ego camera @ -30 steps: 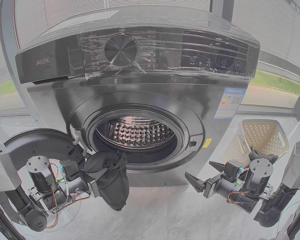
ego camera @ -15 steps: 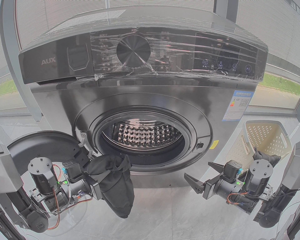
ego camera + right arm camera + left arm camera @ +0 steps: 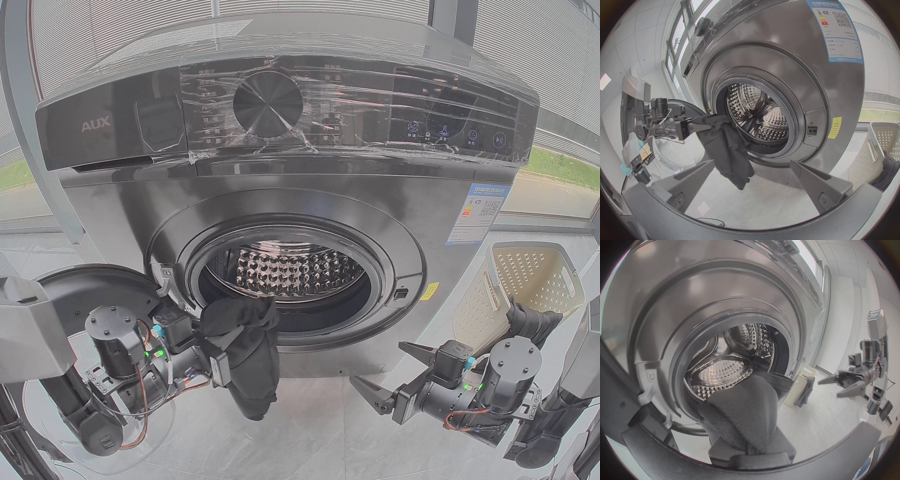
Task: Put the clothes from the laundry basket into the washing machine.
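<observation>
Grey tiled floor (image 3: 325, 425) below; left pincer (image 3: 230, 347) clenches 1 black garment (image 3: 253, 369) at rim height, drum (image 3: 294, 272) just ahead of it, ready for loading; right pincer (image 3: 378, 364) hangs released.

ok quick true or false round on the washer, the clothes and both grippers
1. The washing machine has its door shut. False: the door is swung open to the robot's left.
2. The left gripper is shut on a black garment. True.
3. That black garment lies fully inside the drum. False: it hangs from the jaws outside, in front of the opening's lower edge.
4. The right gripper holds clothing too. False: its jaws are spread and empty.
5. A dark garment hangs at the mouth of the laundry basket. True.
</observation>
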Available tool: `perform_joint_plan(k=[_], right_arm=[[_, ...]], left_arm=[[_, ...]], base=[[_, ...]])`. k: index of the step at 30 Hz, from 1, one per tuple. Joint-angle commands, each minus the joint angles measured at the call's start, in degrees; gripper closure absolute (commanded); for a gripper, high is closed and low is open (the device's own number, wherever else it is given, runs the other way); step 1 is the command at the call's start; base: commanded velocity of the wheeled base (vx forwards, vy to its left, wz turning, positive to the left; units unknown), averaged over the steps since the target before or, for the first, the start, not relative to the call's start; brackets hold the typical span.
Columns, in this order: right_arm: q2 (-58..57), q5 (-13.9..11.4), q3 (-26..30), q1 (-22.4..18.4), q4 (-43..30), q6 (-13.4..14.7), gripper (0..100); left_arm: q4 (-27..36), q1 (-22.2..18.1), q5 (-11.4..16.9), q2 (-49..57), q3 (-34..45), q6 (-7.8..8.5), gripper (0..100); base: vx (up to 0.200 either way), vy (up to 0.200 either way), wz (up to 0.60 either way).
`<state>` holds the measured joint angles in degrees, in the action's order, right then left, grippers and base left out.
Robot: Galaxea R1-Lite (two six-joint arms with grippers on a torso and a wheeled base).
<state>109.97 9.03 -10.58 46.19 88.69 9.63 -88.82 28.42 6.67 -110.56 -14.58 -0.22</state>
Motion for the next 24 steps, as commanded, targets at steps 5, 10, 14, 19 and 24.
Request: perform_joint_plan(k=[5,10,14,19,24], right_arm=[[-0.4,0.1,0.4,0.9,0.0,-0.1,0],[-0.3,0.1,0.4,0.9,0.0,-0.1,0],[-0.2,0.1,0.4,0.9,0.0,-0.1,0],[-0.3,0.1,0.2,0.8,0.0,-0.1,0],[-0.3,0.1,0.4,0.9,0.0,-0.1,0]], left_arm=[[0.0,2.2,-1.9,-10.7,-11.9,-3.03,100],[0.0,3.4,-4.2,-16.7,-19.4,-4.70,100],[0.1,3.6,-5.1,-20.2,-27.1,-5.05,100],[0.3,3.6,-5.3,-22.9,-33.0,-5.05,100],[3.6,3.6,-5.8,-26.0,-37.8,-5.14,100]], base=[[0.000,0.000,0.00],[0.000,0.000,0.00],[0.000,0.000,0.00],[0.000,0.000,0.00],[0.000,0.000,0.00]])
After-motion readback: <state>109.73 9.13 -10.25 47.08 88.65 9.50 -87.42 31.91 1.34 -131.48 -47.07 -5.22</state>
